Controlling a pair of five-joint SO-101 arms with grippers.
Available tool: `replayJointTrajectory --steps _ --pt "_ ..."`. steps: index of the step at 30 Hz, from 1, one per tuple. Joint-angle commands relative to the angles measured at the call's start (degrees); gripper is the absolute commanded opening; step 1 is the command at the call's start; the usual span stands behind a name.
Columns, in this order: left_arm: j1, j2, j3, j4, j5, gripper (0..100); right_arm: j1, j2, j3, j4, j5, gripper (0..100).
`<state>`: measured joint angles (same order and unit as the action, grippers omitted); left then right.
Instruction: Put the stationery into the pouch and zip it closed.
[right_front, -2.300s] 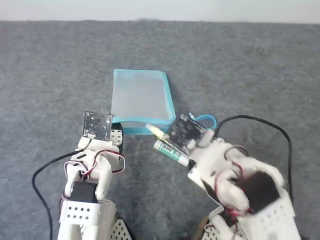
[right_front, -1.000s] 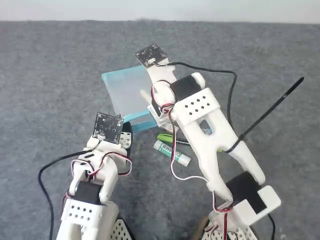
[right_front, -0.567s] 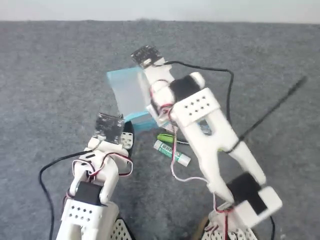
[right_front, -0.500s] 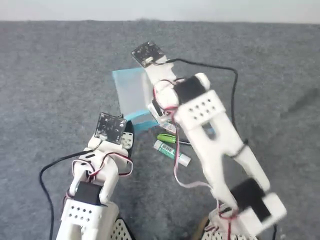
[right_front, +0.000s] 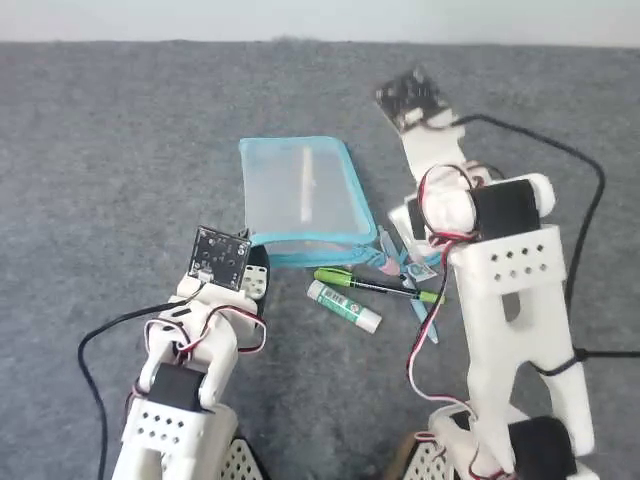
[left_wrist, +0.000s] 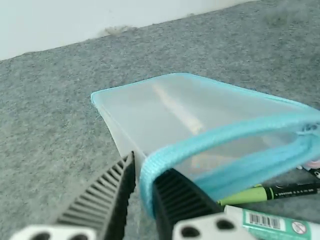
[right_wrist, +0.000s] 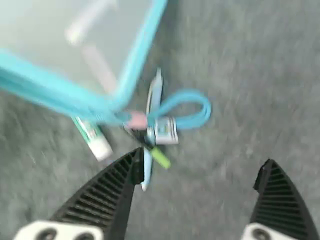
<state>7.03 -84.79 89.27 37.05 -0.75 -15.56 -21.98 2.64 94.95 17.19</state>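
Gripping the pouch (left_wrist: 200, 115) by its near rim, the left jaws are closed; the right jaws are held wide open over the pens (right_front: 365, 284), with bench (right_front: 110, 130) seen around.

The pouch (right_front: 275, 195) reads to me as frosted clear with turquoise binding; a cream stick (right_front: 306, 185) shows through it. At its 5 o'clock I see a pen (right_front: 335, 277), lime green with a thin black barrel, and a glue stick (right_front: 343, 305), white with a green label. The table (right_front: 100, 150) is mottled grey.
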Motion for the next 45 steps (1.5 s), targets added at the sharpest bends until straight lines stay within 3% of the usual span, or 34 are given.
replayJointTrajectory --steps 1,6,12,17,28,36,45 --pt "0.35 0.53 -0.75 -0.97 0.26 1 4.00 -4.18 9.49 -4.70 3.87 35.1" --pt "0.35 0.53 -0.75 -0.97 0.18 1 4.70 -7.34 24.35 -11.91 11.87 35.0" --pt "0.35 0.53 -0.75 -0.97 0.18 1 4.70 -8.92 37.36 -19.03 31.47 35.0" --pt "0.35 0.53 -0.75 -0.97 0.18 1 4.53 -8.84 43.60 -23.34 35.69 35.0" --pt "0.35 0.53 -0.75 -0.97 0.18 1 1.01 -8.84 51.78 -31.78 36.48 33.6" --pt "0.35 0.53 -0.75 -0.88 0.18 1 1.36 -8.75 53.19 -33.63 36.04 9.8" --pt "0.35 0.35 -0.13 -0.88 0.18 1 1.45 -8.75 54.77 -33.36 36.04 11.3"
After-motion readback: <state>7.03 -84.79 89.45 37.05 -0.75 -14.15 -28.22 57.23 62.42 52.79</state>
